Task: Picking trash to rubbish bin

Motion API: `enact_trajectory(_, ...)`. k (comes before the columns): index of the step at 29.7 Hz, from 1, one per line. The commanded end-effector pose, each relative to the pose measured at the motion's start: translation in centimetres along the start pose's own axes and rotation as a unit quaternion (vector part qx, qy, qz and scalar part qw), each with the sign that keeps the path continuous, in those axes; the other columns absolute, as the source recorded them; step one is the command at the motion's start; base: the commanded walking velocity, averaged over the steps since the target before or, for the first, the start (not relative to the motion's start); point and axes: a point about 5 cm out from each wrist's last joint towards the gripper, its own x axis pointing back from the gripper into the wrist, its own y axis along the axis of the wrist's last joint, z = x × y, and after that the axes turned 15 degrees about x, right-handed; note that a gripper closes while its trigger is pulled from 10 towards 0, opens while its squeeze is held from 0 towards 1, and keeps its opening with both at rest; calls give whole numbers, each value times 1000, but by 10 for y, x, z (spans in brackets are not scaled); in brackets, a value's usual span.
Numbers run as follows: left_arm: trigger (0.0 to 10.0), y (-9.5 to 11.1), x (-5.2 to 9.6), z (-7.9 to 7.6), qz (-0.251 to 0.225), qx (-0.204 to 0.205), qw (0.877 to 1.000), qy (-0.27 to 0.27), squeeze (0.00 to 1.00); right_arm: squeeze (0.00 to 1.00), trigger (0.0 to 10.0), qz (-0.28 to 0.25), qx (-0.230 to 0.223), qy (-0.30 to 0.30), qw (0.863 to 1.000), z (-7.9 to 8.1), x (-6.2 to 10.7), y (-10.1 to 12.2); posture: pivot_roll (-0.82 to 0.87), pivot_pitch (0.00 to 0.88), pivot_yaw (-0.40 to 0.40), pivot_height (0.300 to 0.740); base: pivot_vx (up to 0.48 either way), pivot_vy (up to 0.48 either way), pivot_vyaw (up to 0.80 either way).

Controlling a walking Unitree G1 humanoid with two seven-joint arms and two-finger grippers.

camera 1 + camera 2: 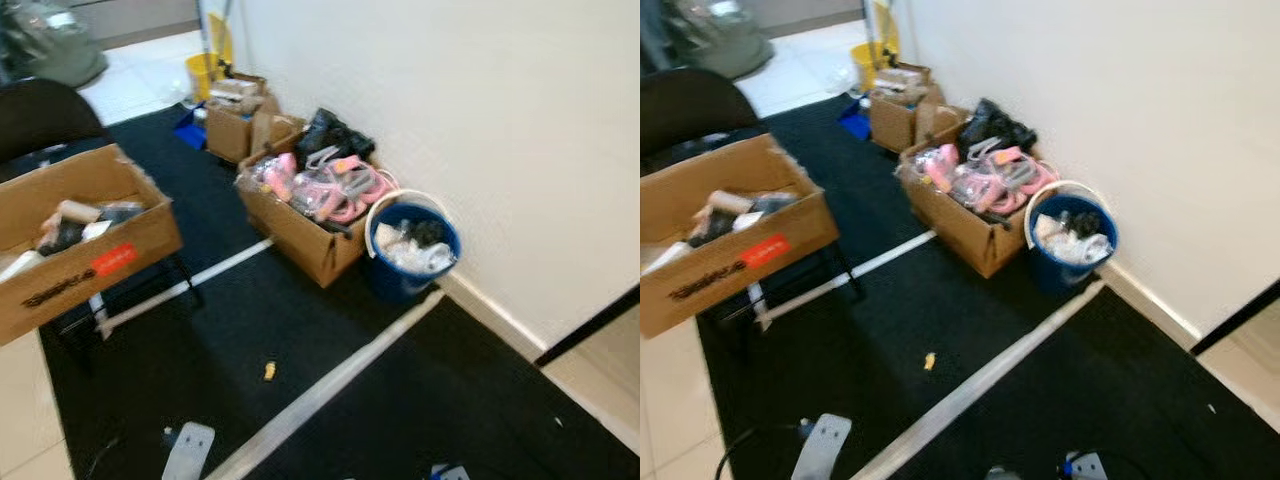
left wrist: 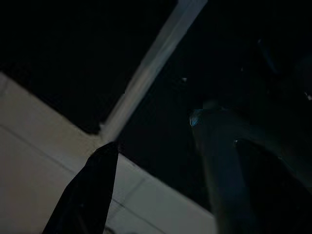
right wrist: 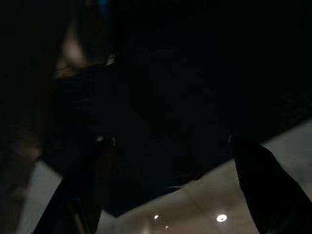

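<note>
A small yellow scrap (image 1: 269, 371), too blurred to identify, lies on the black mat (image 1: 420, 400) near the blue bucket (image 1: 405, 275), while the right gripper (image 3: 173, 190) hangs spread and the left gripper's (image 2: 161, 170) jaws are unreadable in the dark.

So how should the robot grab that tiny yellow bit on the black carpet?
The yellow scrap lies flat and alone on the black carpet, so probably from straight above, pinching its narrow sides. It is too small to tell more. The left end effector hangs nearer it.
</note>
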Motion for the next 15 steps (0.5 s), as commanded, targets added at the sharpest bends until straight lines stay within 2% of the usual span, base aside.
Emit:
enact_trajectory(1, 10000, -12, 1, 4, 26, -27, 999, 1, 0, 0, 10000, 14, 3, 9, 1000, 8, 0, -7, 8, 80, 12, 740, 0, 0, -775)
enact_trajectory(6, 10000, -11, 1, 3, 32, -64, 997, -8, 0, 0, 10000, 17, 13, 8, 1000, 11, -1, -8, 8, 80, 12, 740, 0, 0, -775)
enact_trajectory(15, 10000, -11, 2, 5, 29, -71, 997, 0, 0, 0, 10000, 26, 28, 5, 999, 11, 0, -13, -15, 54, 15, 740, 0, 0, -775)
